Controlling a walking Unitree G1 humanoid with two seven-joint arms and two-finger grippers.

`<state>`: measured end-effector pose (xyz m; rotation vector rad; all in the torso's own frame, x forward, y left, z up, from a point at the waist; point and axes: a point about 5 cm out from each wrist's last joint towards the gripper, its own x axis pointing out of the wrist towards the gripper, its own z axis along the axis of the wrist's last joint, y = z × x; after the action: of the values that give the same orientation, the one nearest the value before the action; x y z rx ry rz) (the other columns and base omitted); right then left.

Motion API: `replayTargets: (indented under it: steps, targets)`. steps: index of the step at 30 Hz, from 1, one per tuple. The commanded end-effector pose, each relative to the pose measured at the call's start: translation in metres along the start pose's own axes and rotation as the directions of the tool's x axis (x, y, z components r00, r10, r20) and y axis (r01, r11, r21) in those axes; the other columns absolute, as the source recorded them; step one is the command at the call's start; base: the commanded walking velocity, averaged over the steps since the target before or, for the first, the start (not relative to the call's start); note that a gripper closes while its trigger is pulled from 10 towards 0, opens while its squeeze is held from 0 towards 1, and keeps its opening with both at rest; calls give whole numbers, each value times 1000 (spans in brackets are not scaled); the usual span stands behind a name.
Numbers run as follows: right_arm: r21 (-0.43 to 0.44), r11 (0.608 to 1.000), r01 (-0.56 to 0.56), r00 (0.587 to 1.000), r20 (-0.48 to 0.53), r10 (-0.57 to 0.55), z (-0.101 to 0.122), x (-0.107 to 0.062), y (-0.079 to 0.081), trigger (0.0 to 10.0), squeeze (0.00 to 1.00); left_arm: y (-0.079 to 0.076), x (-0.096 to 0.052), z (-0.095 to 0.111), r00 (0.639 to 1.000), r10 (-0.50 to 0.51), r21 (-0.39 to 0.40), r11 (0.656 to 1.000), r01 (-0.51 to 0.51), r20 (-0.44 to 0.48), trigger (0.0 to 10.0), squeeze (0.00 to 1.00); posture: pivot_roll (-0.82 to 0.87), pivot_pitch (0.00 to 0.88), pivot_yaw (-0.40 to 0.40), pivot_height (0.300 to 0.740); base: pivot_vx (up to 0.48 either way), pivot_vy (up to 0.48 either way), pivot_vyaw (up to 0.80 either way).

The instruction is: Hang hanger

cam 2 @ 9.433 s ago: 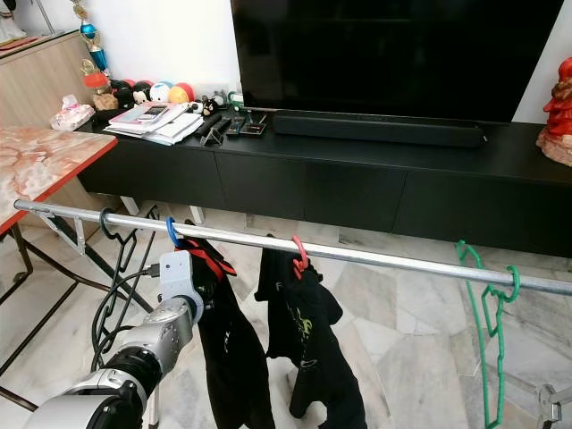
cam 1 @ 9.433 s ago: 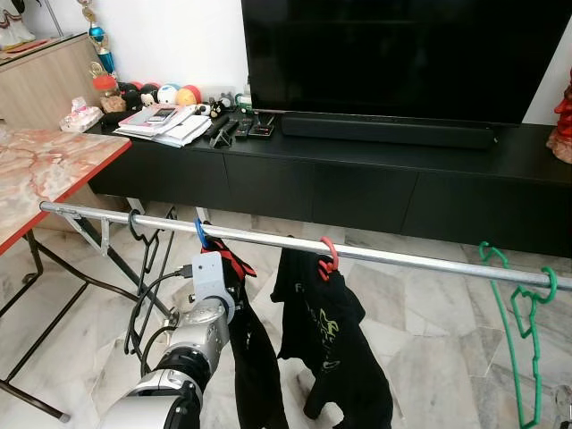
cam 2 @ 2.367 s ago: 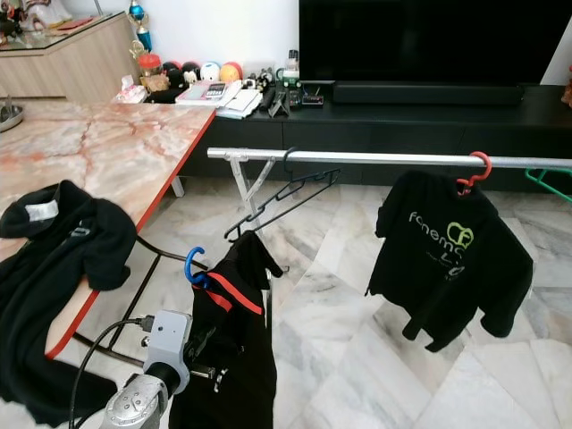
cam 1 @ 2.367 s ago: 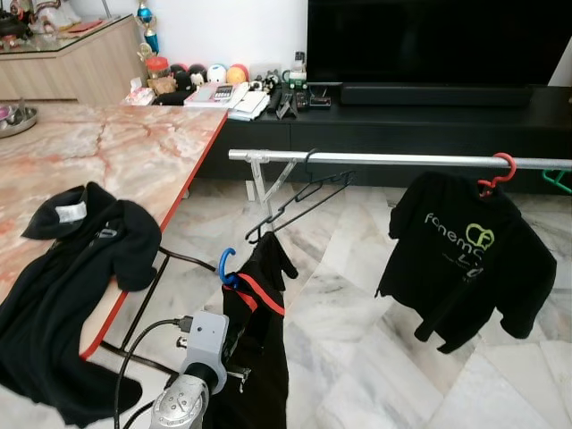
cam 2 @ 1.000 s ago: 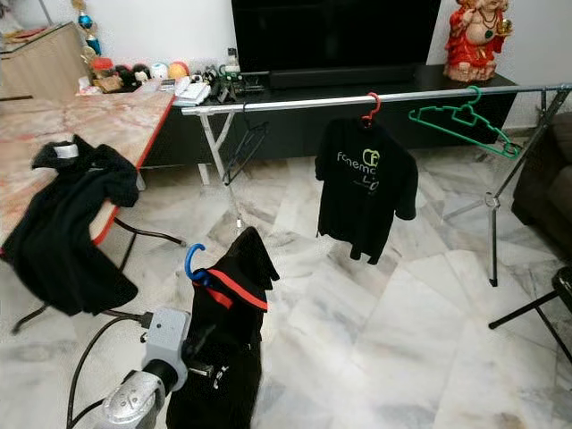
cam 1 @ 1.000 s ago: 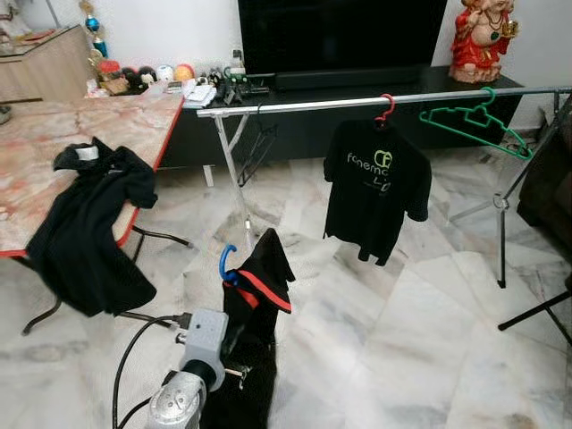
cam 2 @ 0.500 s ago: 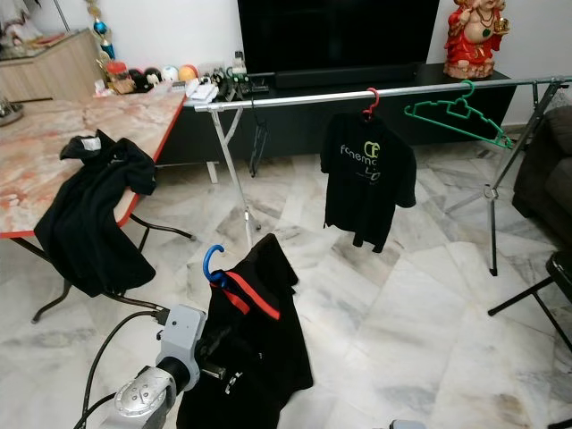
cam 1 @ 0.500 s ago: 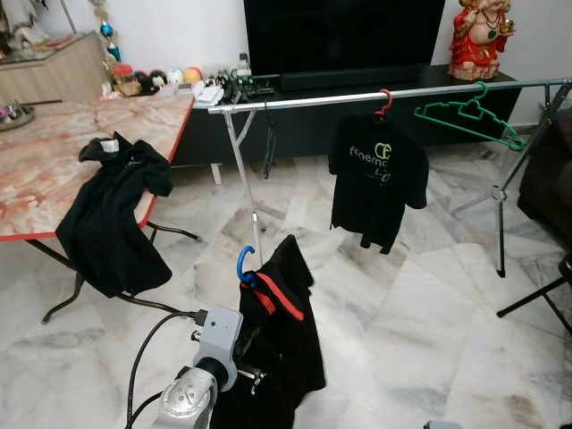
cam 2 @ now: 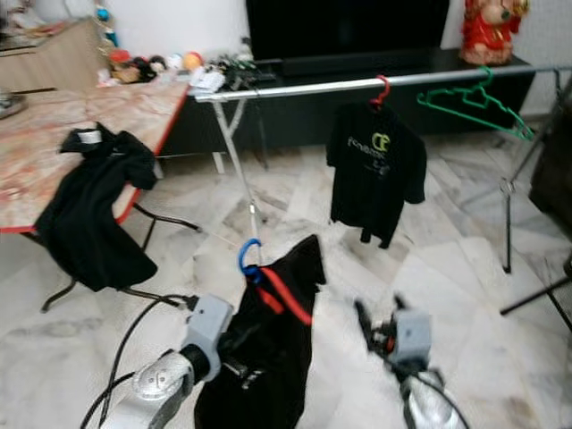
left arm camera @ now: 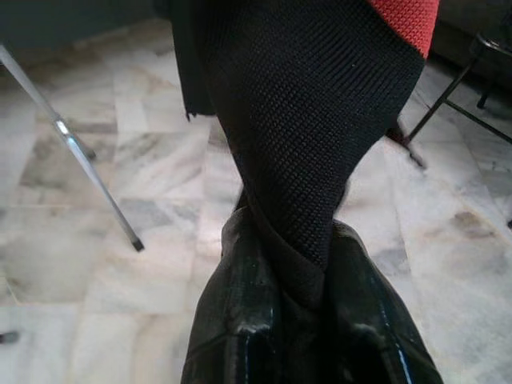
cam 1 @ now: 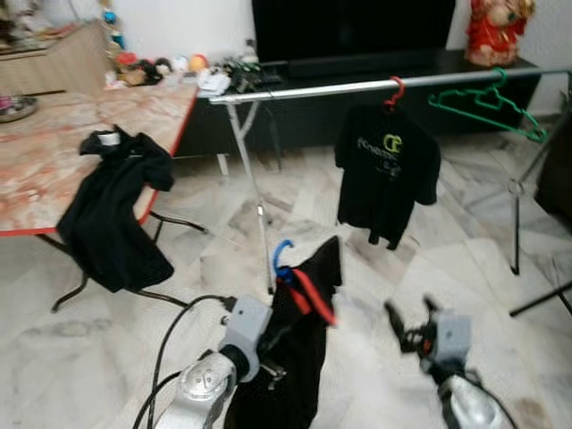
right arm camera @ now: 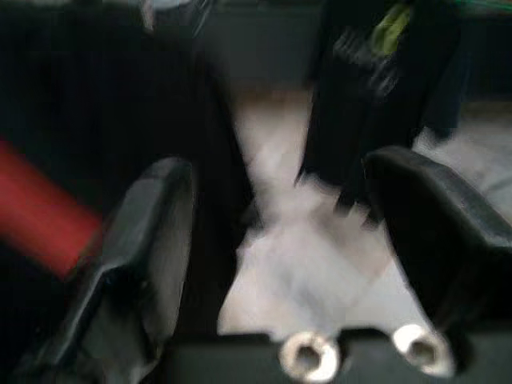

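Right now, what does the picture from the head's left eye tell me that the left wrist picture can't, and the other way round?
The left eye view takes in the room: the metal rail with a black T-shirt and a green hanger, a table with a black garment draped over its edge, and the right gripper open. The left wrist view shows the left gripper shut on black fabric. Both show the black shirt it holds and the marble floor.

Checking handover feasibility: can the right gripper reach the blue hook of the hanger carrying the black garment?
Probably yes. The right gripper is open, raised beside the black garment, with the garment's collar and shoulder between it and the blue hook; the left gripper clamps the fabric lower down.
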<state>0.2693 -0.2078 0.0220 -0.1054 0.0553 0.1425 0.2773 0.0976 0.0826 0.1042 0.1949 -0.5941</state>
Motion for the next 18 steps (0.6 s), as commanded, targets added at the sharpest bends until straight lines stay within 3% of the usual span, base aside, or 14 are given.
replayTargets:
  steps: [1,3,7,18]
  targets:
    - [-1,1000,-21,999,-37,21,-9,-7,5,10000,0,1,1,11,999,-25,8,1000,24,36,10000,0,24,0,45,740,0,0,0]
    - [44,994,-95,995,44,93,3,-3,6,10000,0,-3,3,15,996,-74,7,997,74,39,10000,0,21,0,44,740,0,0,0]
    - [30,975,-222,975,32,221,-3,-14,13,10000,0,-15,4,25,976,-211,21,977,211,43,10000,0,21,0,45,740,0,0,0]
    - [32,959,-282,959,19,282,-10,-30,18,10000,0,-41,5,45,898,-439,59,898,436,44,10000,0,5,0,53,740,0,0,0]
